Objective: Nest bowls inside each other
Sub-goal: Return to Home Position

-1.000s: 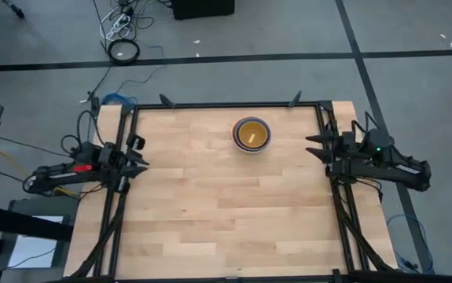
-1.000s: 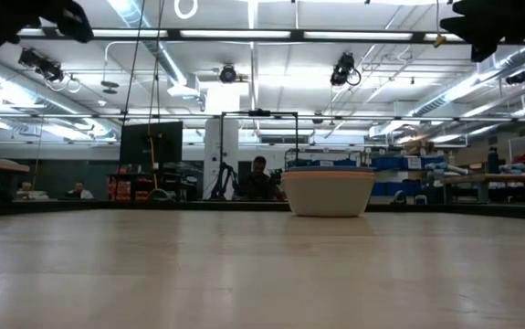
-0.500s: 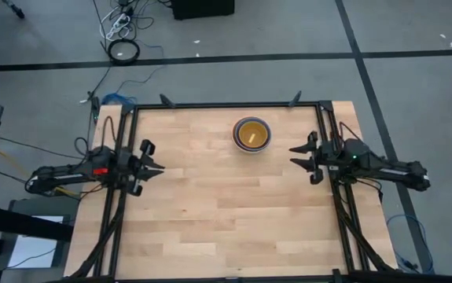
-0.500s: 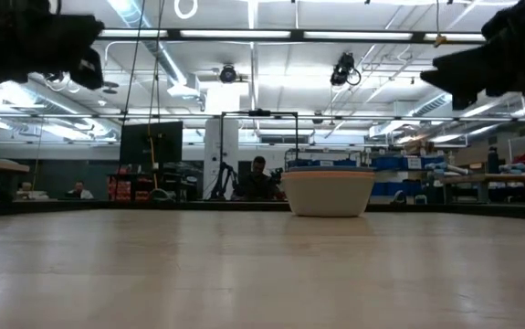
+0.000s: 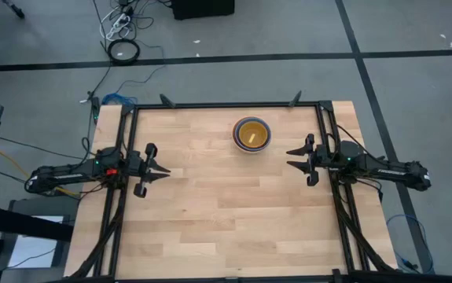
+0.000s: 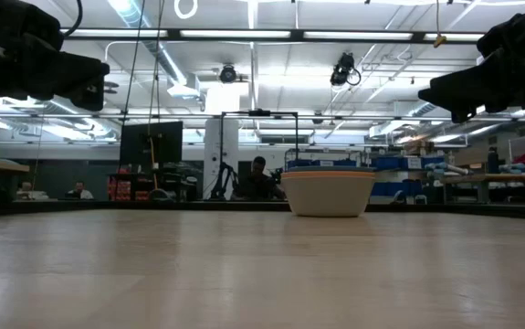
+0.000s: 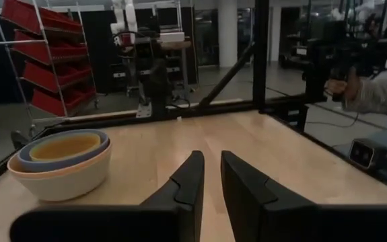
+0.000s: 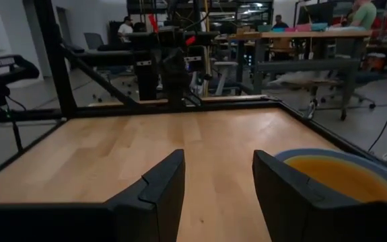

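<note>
One stack of nested bowls [image 5: 251, 134] rests by its base on the wooden table, near the far edge, a little right of centre. Its outer bowl is light orange [image 6: 329, 190]; a blue rim and a yellow inside [image 7: 62, 161] show within it. My left gripper [image 5: 163, 168] hovers at the table's left edge, pointing level toward the right, its fingers [image 7: 192, 176] a narrow gap apart and nothing between them. At the right edge my right gripper [image 5: 292, 157] points level toward the left, open and empty [image 8: 217, 176], with the bowls [image 8: 341, 176] ahead and to its side.
A black frame [image 5: 226, 104] runs along the table's far, left and right edges. Bare wood [image 5: 226, 212] lies between the two grippers and toward the near edge. A person's hand [image 7: 375, 91] shows beyond the table's near side.
Both grippers have come down and reached inward over the table: the left toward the right edge, the right toward the left edge. The left one has tipped to level. The bowls have kept still.
</note>
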